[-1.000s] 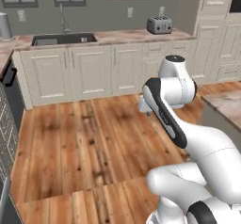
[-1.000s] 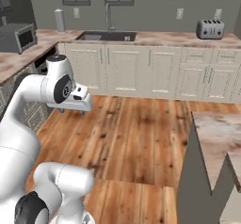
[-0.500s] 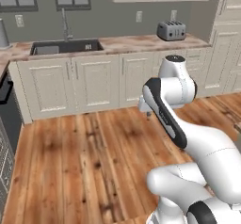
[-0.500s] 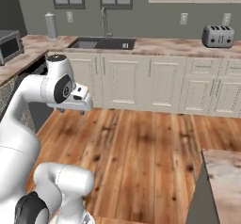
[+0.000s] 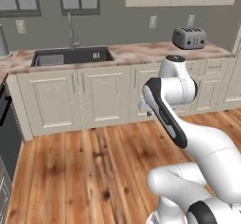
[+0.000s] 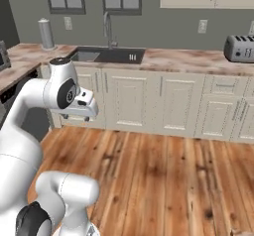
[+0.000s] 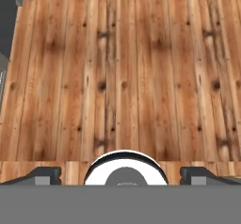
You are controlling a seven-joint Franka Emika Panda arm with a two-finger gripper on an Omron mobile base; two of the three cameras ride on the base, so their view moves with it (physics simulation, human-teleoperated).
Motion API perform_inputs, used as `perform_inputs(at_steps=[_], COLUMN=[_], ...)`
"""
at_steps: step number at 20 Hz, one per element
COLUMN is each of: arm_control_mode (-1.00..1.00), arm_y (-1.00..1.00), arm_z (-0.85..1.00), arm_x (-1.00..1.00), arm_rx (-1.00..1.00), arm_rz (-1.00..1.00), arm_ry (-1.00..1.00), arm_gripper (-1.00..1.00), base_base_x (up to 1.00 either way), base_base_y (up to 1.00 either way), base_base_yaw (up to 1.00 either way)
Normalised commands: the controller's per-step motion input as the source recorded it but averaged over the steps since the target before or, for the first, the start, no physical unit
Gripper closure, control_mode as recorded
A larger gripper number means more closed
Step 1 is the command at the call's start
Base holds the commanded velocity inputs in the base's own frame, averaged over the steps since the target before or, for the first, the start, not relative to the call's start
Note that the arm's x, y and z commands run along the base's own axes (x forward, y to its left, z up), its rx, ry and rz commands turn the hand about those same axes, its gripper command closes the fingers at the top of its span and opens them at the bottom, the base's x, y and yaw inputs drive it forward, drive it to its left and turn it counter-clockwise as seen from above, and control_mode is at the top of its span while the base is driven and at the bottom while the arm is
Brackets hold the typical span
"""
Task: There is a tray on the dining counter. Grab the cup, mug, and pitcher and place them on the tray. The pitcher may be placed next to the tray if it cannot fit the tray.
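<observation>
Kitchen: sink (image 5: 70, 57), toaster (image 5: 188, 37), white cabinets (image 6: 134, 101).

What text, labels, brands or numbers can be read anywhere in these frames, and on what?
None: no readable text anywhere.
The toaster, the cabinets, the wall outlets and the arm carry no lettering that shows.
The small marks at the sink are too blurred to read.

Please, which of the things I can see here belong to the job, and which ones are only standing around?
For the job:
- gripper, open, holding nothing, looking at the wooden floor

Only standing around, at the counter over white cabinets:
- toaster
- sink
- faucet
- paper towel roll
</observation>
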Motion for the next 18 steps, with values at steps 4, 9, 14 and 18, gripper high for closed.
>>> perform_inputs(at_steps=[4,9,14,18], arm_control_mode=[1.00,1.00,1.00,1.00], arm_y=[0.00,0.00,0.00,0.00], arm_z=[0.00,0.00,0.00,0.00], arm_x=[0.00,0.00,0.00,0.00], arm_rx=[0.00,0.00,0.00,0.00], arm_rz=[0.00,0.00,0.00,0.00], arm_ry=[0.00,0.00,0.00,0.00], arm_gripper=[-1.00,-1.00,-1.00,-1.00], base_base_x=[0.94,0.80,0.29,0.09], base_base_y=[0.00,0.00,0.00,0.00], base_base_yaw=[0.16,0.22,0.31,0.48])
